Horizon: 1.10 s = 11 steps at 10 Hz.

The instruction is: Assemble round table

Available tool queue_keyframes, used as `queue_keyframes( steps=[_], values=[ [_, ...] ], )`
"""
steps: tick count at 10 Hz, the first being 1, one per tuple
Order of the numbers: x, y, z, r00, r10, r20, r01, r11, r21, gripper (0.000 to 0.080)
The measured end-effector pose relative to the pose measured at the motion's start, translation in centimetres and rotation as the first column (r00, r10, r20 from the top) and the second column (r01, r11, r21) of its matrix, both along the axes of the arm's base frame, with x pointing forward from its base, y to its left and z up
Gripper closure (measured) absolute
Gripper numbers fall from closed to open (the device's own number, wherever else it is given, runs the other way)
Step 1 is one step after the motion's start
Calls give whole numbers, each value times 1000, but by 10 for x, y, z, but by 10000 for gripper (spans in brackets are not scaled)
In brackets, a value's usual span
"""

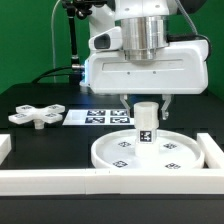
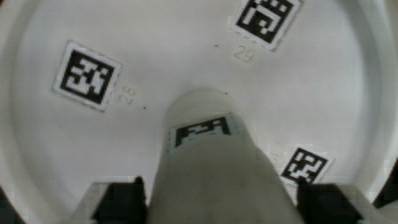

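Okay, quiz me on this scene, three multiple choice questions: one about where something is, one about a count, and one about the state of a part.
1. Where is the cross piece?
A. On the table, toward the exterior view's left of the disc
B. Lying inside the disc
C. Held up in the air

2. How many arms does the cross piece have?
A. Three
B. Four
C. Six

3. How does the post stand?
A. Lying flat on the table
B. Upright on the middle of the disc
C. Tipped against the disc's rim

Answers:
1 A: it lies on the black table, apart from the disc.
2 B: four arms show in the exterior view.
3 B: it rises straight up from the disc's centre.
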<state>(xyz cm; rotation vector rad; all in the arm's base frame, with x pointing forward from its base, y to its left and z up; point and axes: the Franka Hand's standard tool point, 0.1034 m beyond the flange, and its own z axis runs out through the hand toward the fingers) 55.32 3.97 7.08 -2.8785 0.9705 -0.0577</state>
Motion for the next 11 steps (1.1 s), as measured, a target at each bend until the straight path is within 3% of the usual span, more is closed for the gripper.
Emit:
queue_keyframes(
  steps=[3, 8, 10, 11],
  values=[
    [0, 3, 0, 922, -385, -36, 387, 920, 63, 387],
    [0, 6, 0, 770, -631, -90, 638, 765, 92, 387],
    [0, 7, 0, 674, -728, -122, 738, 667, 99, 387],
    [0, 6, 0, 566, -813, -139, 824, 554, 113, 387]
  ],
)
